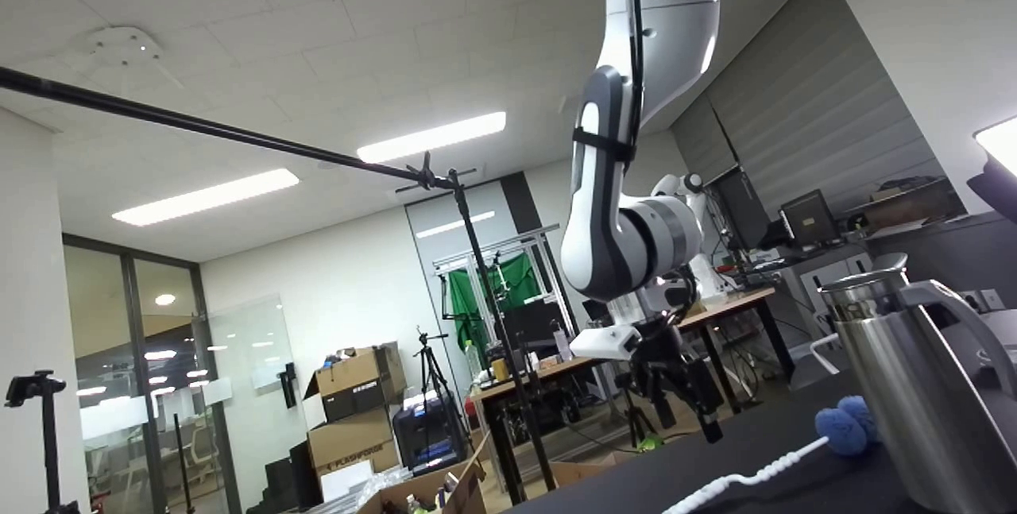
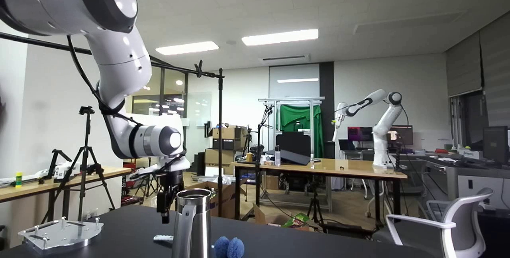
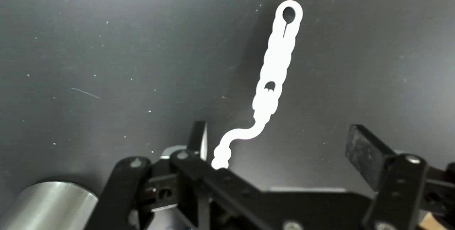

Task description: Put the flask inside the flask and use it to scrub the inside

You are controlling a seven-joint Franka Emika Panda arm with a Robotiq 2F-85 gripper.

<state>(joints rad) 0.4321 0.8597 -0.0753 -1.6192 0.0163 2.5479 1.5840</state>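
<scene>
On a dark matte tabletop (image 2: 127, 226), pale specks and a few fine scratches (image 3: 85, 93) show close up in the wrist view. A metal plate (image 2: 63, 234) set with short posts rests by its edge in an exterior view. Room beyond: white walls (image 1: 342, 276), bright ceiling lights (image 2: 281, 37), a wood-topped table (image 2: 350, 168) bearing a white robot arm (image 2: 381, 146), green cloth (image 2: 289, 114) hung on a metal frame, a grey chair (image 2: 464, 222) with white armrests.

Containers next. Stacked cardboard boxes (image 1: 349, 430) toward the back; the top one gapes, oddments rising past its rim (too small to name). Nearer, an open carton (image 1: 471, 494) holds a jumble of little items.

Steel flask (image 1: 922, 387) stands upright on the tabletop, mouth up, curved grip (image 1: 926, 291) out to one side (its inside is hidden from all three cameras). Scrubbing brush (image 3: 275, 59) lies on the tabletop beside the flask: white scalloped handle, a hole at the end, an S-bend partway along. Blue sponge head (image 1: 846, 427), two round lobes, is just beside the flask's lower body; whether they touch, cannot tell.

Gripper (image 3: 282, 144) hangs above the tabletop, both fingers (image 3: 368, 155) spread well apart; in the wrist view the brush's bent stretch shows below, between them.
</scene>
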